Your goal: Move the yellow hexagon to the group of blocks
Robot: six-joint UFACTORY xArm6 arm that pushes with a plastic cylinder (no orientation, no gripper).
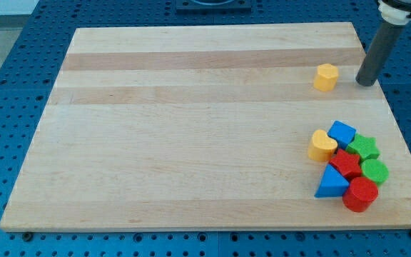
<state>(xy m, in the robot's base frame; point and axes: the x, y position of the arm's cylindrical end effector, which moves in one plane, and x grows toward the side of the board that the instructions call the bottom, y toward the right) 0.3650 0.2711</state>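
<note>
While upright, yellow hexagon (pixel 326 77) shows no long axis.

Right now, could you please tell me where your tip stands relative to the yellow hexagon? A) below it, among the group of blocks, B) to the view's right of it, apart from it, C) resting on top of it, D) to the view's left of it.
B: my tip stands on the board to the view's right of the yellow hexagon, with a strip of bare wood between them, well above the group of blocks.
</note>
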